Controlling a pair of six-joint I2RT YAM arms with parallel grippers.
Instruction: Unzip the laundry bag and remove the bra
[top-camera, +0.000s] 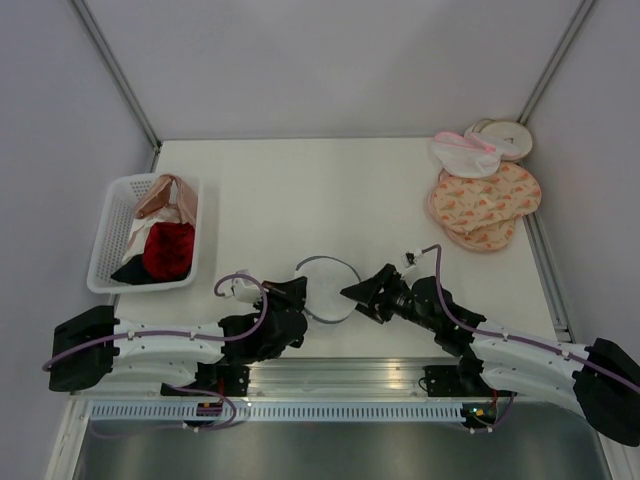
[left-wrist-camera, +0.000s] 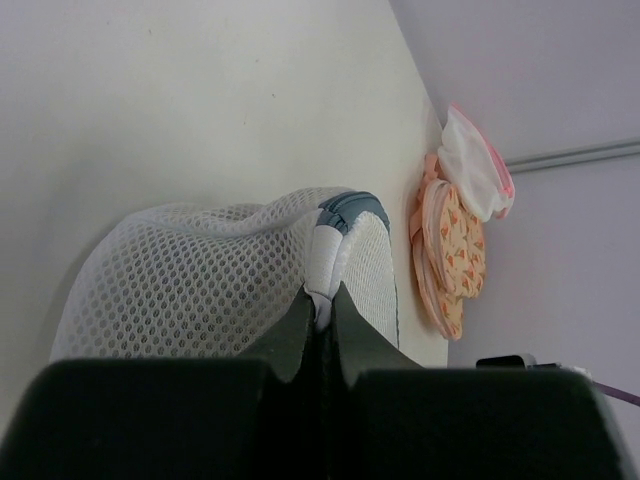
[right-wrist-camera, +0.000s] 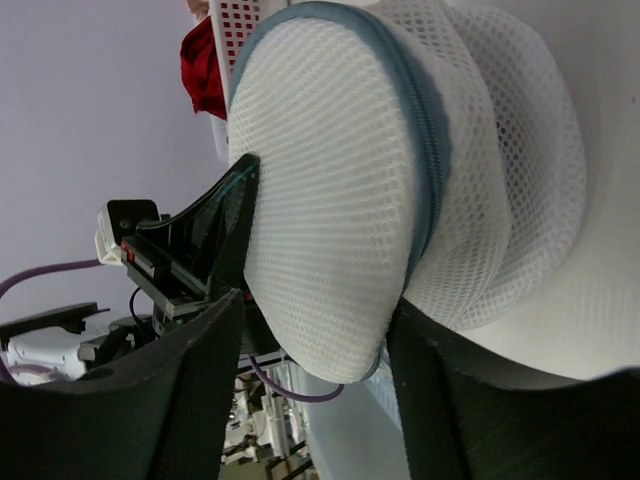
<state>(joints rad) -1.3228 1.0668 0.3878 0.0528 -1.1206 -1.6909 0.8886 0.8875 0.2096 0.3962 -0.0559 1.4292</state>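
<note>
Between the left fingers, clamped tight, sits a white seam tab of the laundry bag. The right fingers, spread, straddle its opposite rim, with the zip curving just beyond them. No bra shows through the mesh.

The laundry bag, white mesh edged by a grey-blue zip band, is seen lodged between the widely spread fingers of the right gripper. The left gripper is pressed against its left side. Further left, a red garment is seen in a white basket.
</note>
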